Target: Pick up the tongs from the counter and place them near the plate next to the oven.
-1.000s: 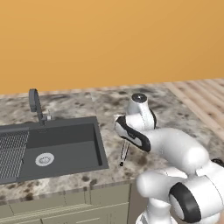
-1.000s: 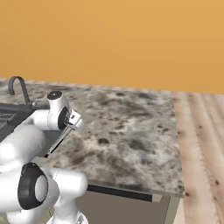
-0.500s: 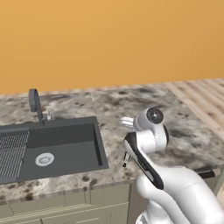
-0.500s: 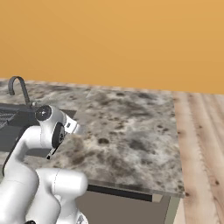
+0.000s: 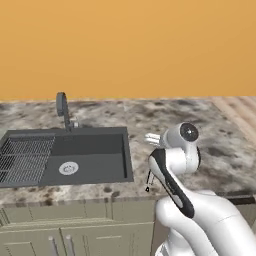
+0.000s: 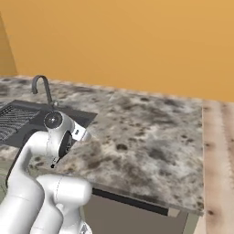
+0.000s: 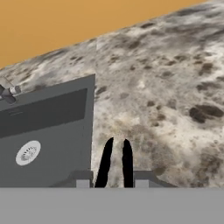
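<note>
My gripper (image 7: 112, 181) is shut on the tongs (image 7: 106, 161), whose two black arms stick out ahead of the hand, over the counter (image 7: 166, 87) just right of the sink's edge. In the left base view the tongs (image 5: 148, 182) hang as a thin dark stick below the hand, above the counter's front strip, with the fingers hidden behind the white arm. From the right base view the tongs' tip (image 6: 55, 162) shows under the arm's bend. The plate and the oven are out of view.
A dark grey sink (image 5: 90, 155) with a curved faucet (image 5: 62, 106) lies left of the hand, a wire rack in its far left part. Speckled counter (image 6: 146, 132) stretches right to a wooden surface (image 6: 219, 160). An orange wall stands behind.
The whole scene has slid rightward in both base views, so the camera has moved. The arm has swung and folded closer to the base, with the tongs still gripped.
</note>
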Robot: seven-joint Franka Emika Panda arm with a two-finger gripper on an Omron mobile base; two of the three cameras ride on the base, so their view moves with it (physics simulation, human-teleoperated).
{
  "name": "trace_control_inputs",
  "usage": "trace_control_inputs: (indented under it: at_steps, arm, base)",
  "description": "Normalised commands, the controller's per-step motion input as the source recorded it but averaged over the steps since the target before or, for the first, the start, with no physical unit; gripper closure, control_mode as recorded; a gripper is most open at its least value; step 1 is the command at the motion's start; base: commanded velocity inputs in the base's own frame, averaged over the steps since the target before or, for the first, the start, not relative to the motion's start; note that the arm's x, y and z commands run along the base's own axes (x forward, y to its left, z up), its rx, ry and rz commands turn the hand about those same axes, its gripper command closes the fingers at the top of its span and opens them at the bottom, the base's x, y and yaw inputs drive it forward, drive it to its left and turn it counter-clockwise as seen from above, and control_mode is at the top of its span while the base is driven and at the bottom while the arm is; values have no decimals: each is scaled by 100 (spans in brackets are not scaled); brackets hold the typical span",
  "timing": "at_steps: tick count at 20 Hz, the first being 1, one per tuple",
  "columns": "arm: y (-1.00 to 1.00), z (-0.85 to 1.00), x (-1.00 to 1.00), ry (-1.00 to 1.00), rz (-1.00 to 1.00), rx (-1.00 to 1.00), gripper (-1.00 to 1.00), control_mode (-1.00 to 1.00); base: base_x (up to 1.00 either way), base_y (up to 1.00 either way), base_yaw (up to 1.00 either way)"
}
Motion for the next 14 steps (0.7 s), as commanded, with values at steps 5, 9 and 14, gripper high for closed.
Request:
trace_control_inputs:
  at_steps: [5, 9, 14]
  arm:
    - [0, 0, 0, 0, 0, 0, 100, 100]
    - [0, 0, 0, 0, 0, 0, 100, 100]
    - [0, 0, 0, 0, 0, 0, 100, 100]
  base:
    - [-26, 4, 81]
    - [0, 6, 94]
    - [0, 10, 97]
